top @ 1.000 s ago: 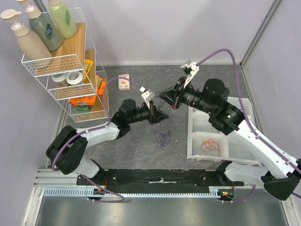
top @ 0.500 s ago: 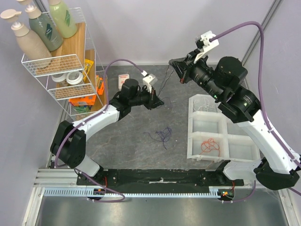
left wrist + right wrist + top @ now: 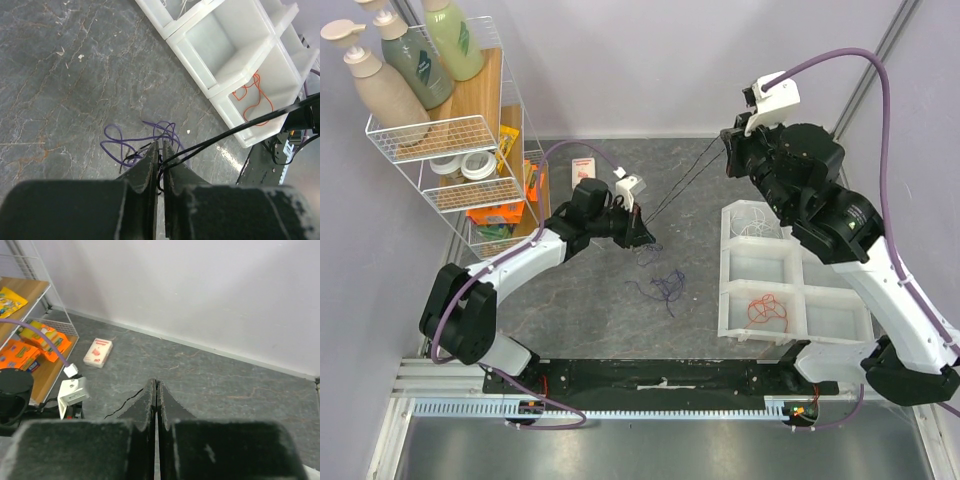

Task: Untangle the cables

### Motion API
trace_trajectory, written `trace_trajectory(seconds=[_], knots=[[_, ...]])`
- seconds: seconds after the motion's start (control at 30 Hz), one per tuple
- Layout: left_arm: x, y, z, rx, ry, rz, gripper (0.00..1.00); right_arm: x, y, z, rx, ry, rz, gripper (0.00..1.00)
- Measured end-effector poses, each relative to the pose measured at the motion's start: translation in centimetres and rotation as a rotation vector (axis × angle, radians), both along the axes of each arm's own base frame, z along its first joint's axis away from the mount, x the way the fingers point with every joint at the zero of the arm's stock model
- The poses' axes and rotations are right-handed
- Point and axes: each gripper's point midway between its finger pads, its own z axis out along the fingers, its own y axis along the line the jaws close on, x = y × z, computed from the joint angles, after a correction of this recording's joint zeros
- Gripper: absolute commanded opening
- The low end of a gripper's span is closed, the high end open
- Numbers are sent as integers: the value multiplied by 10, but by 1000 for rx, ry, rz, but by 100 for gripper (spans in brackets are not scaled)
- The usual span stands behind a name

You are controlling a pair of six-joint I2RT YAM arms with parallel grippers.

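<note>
The grey table (image 3: 590, 320) is carrying a white tray (image 3: 724, 300) on its right side, and both arms are reaching over the middle. A dark cable (image 3: 685, 185) is stretching taut in the air between them. The left fingers (image 3: 147, 167) are pinching its low end, and the right fingers (image 3: 149, 400), pressed together, are holding its high end. The step in hand looks like drawing this strand free; next it probably needs carrying to a tray compartment. The purple cable (image 3: 665, 287) is lying loose on the table below. The left wrist view is showing the pinch itself and the orange cable (image 3: 255, 95) in its compartment, while the right wrist view is showing only a short run of the dark strand.
</note>
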Motion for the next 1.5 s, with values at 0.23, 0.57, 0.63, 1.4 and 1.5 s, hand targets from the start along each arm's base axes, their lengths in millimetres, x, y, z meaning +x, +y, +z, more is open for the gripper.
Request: trace_trajectory(seconds=[0.23, 0.57, 0.63, 1.4, 1.5], knots=[[-2, 1, -8, 15, 27, -1, 12, 6, -7, 42, -1, -70, -46, 0], [5, 4, -33, 56, 71, 29, 10, 13, -4, 105, 30, -202, -50, 0], [8, 5, -32, 50, 59, 39, 10, 16, -2, 107, 21, -207, -49, 0], [-11, 60, -112, 254, 276, 175, 24, -12, -60, 201, 205, -479, -222, 0], [-14, 61, -113, 260, 286, 174, 34, -10, -76, 181, 159, -434, -309, 0]])
